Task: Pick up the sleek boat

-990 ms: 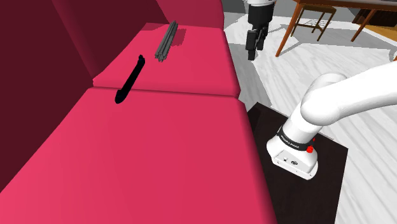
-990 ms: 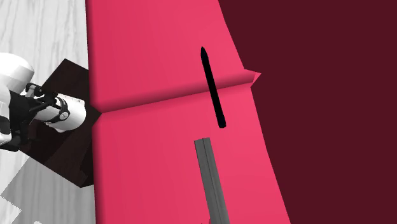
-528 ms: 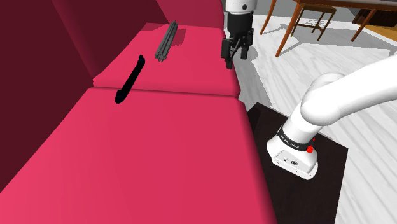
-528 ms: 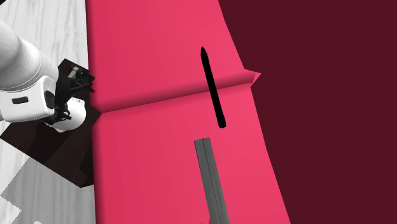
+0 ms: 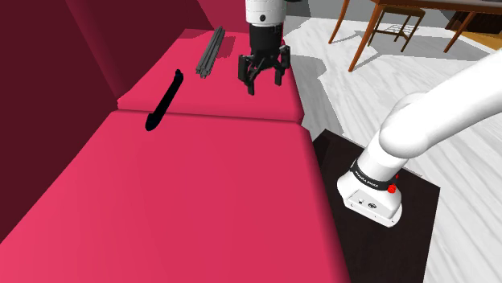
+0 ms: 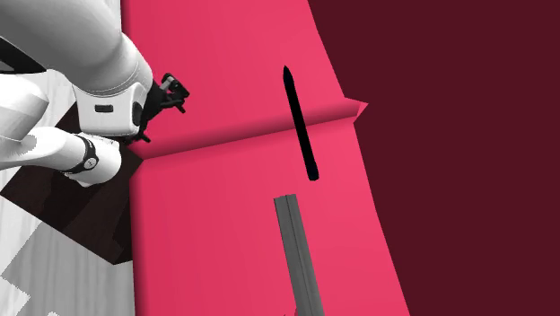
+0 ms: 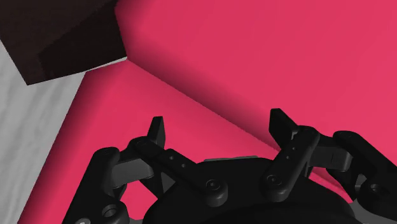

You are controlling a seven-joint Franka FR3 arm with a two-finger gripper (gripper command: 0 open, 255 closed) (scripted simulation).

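wrist view: black fingers (image 7: 156,132) spread wide, nothing between them, just pink cushion underneath. in the shoulder view, gripper (image 5: 262,83) hanging above the far cushion, near the sofa's front edge. sleek boat (image 5: 163,100) well apart from it, toward that view's left: a thin black shape lying across the crack between the two seat cushions, close to the dark red back. best to slide over until right above the boat's middle, turn so the fingers cross its thin sides, then go down slowly and squeeze. careful of the grey bar (image 5: 211,51) nearby. soft pink sofa (image 5: 209,193) all around, dark stand (image 5: 410,217) beside it, pale floor (image 5: 475,233) and wooden chair legs (image 5: 364,40) beyond.
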